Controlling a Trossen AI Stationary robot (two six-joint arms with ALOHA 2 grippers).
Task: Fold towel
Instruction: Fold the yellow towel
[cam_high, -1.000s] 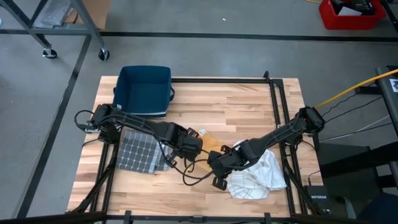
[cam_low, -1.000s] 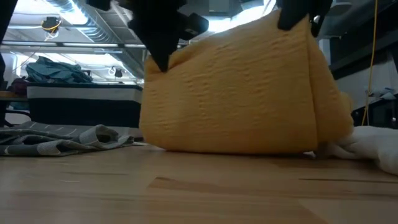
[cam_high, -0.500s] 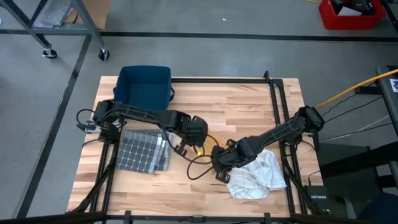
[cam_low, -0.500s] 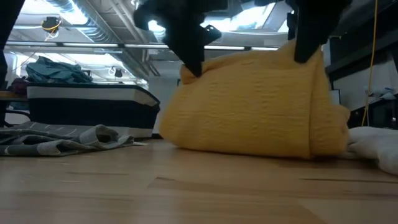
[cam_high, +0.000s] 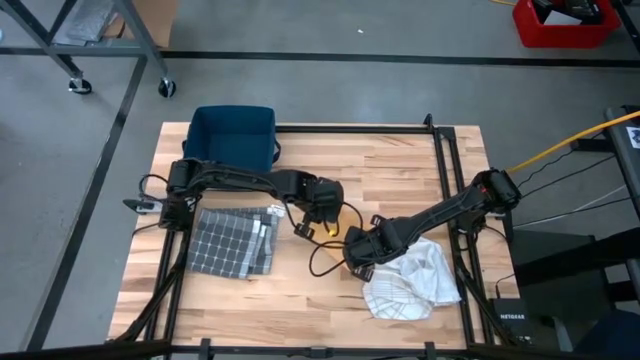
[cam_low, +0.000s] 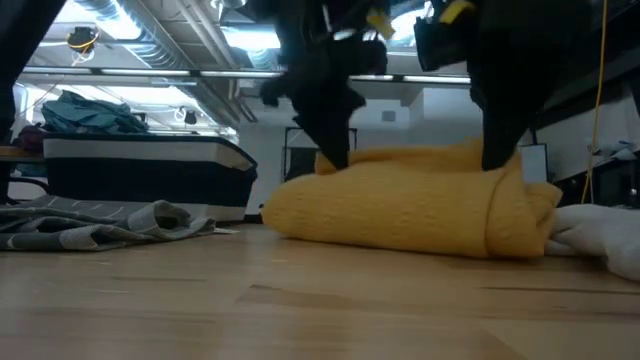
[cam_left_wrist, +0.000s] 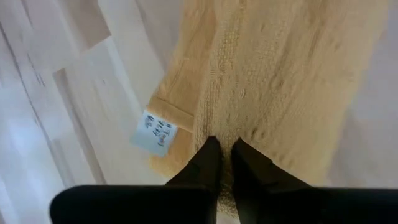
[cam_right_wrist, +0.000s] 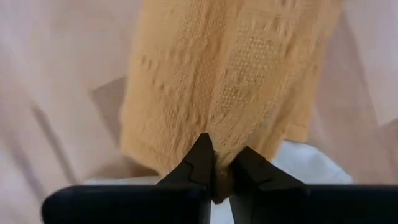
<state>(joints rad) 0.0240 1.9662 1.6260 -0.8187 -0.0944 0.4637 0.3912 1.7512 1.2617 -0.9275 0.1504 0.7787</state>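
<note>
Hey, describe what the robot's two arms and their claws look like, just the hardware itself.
Both arms are dark and slim, built of jointed segments. Black cables loop loosely beside them, with small yellow markings near the wrists. Each claw, left claw and right claw, ends in two narrow, tapered black fingers on a flat black crossbar.

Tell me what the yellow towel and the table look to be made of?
Yellow towel: soft woven cloth, probably cotton, matte, with a raised waffle-like weave and a sewn label at one edge.
Table: wood, seemingly butcher block, with pale glued strips, visible grain and a smooth finish.

Wooden table (cam_high: 400, 170) — towels (cam_high: 232, 243), bin (cam_high: 232, 145)
</note>
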